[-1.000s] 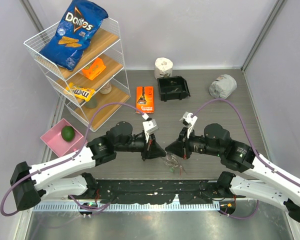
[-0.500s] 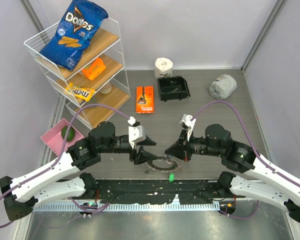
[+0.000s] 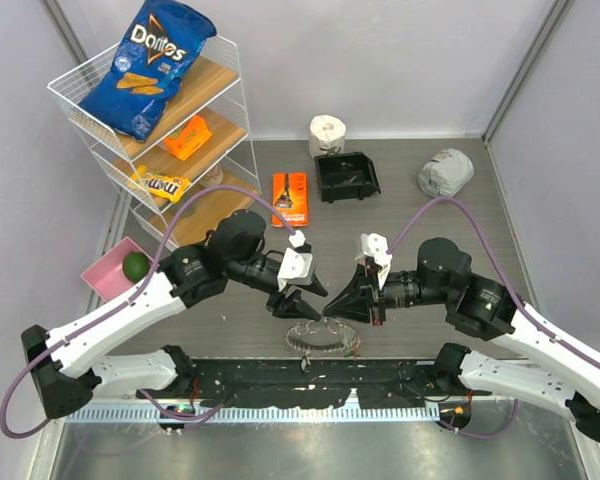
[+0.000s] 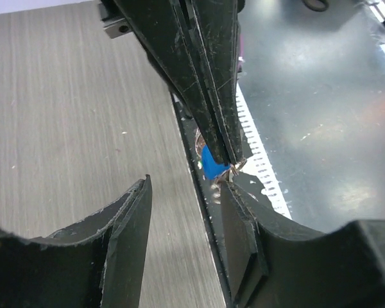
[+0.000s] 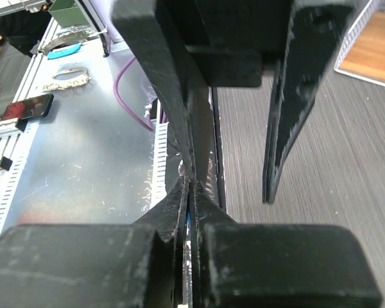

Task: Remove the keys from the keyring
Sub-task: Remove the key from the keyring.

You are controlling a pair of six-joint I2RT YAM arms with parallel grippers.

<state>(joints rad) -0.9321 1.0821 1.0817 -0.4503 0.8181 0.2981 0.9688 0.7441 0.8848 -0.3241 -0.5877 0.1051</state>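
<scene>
The keyring (image 3: 325,338), a frilly silver loop, hangs in the air just below both grippers. My right gripper (image 3: 331,312) is shut on its rim; its tips (image 4: 234,163) pinch thin metal beside a blue key head (image 4: 210,162). In the right wrist view the same jaws (image 5: 189,183) are pressed together with a blue sliver between them. My left gripper (image 3: 300,298) is open and holds nothing; it faces the right one, and only one of its fingertips (image 4: 186,186) is at the pinched spot. One left finger (image 5: 282,128) hangs free over the table. Other keys are hidden.
A wire rack (image 3: 235,75) with a Doritos bag (image 3: 160,65) and snacks stands at the back left. A pink tray (image 3: 102,285) holds a lime. An orange packet (image 3: 290,198), black bin (image 3: 346,177), paper roll (image 3: 327,133) and grey wad (image 3: 445,172) lie farther back.
My left gripper opened, drew back to the left, then came in again toward the right gripper's tip. The keyring stayed just below the grippers. The green key is no longer seen.
</scene>
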